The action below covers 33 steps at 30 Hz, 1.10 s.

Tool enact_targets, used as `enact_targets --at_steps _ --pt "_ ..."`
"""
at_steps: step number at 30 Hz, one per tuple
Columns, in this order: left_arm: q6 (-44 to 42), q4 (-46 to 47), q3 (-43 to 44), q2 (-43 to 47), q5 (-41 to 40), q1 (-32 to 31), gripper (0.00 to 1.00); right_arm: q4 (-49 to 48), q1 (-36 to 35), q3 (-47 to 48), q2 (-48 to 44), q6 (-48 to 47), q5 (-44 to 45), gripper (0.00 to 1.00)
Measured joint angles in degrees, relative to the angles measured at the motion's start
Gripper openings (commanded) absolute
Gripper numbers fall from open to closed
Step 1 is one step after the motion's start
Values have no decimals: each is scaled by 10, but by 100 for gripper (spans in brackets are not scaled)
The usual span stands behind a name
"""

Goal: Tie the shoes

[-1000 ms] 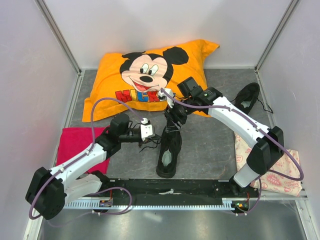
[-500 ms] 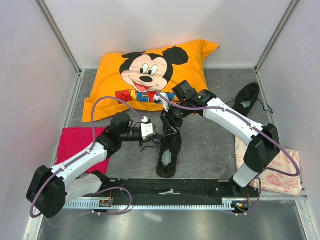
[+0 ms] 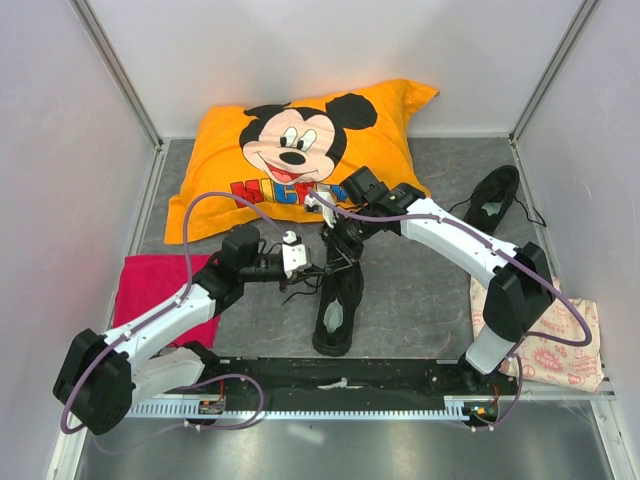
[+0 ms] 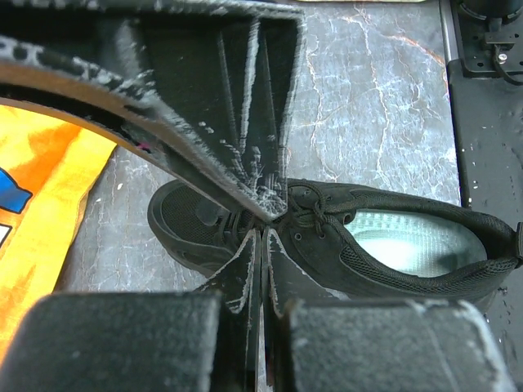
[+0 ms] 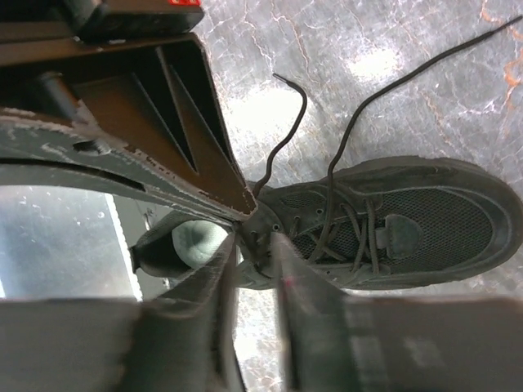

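The left gripper (image 4: 263,233) is pressing its fingers together, the shoe (image 4: 392,245) lying just beyond its tips; the right gripper (image 5: 255,245) is hovering slightly spread over that shoe's laces (image 5: 327,220).

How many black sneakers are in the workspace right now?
2. One black lace-up mesh sneaker lies at centre; the second matching black sneaker sits at the far right, further back. No others visible.

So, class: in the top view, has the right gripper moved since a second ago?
Yes. Against the orange pillow, which stays put, the right gripper has shifted left and toward the near edge, closing in over the centre shoe.
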<state>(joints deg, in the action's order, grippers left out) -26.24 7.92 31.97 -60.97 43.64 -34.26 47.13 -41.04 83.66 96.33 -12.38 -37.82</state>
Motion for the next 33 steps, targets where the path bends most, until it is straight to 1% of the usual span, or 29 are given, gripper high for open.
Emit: enact_targets --at_steps 1,2,4,5,8,11,14,16,18,26,33 --pt "0 0 0 0 0 0 2 0 0 0 1 2 1 0" --pt "0 0 0 0 0 0 2 0 0 0 1 5 1 0" --pt "0 0 0 0 0 0 17 -2 0 0 1 7 2 0" --pt "-1 -2 0 0 0 0 33 -2 0 0 1 7 2 0" --pt "-19 -24 3 1 -2 1 50 -8 0 -8 0 6 4 0" --pt "-44 -54 4 10 -2 23 52 -12 0 -24 -3 3 5 0" --pt "-87 -85 8 12 5 82 52 -12 0 -43 -11 1 7 0" --pt "-123 -99 12 0 13 115 51 -12 0 -51 -18 -1 7 0" --pt "-168 -116 19 -24 23 133 51 -12 0 -54 -23 -1 7 0" --pt "-389 -256 77 -160 75 139 56 -12 0 -55 -30 1 7 0" --pt "-499 -318 119 -232 76 128 57 -19 0 -57 -30 6 8 0"
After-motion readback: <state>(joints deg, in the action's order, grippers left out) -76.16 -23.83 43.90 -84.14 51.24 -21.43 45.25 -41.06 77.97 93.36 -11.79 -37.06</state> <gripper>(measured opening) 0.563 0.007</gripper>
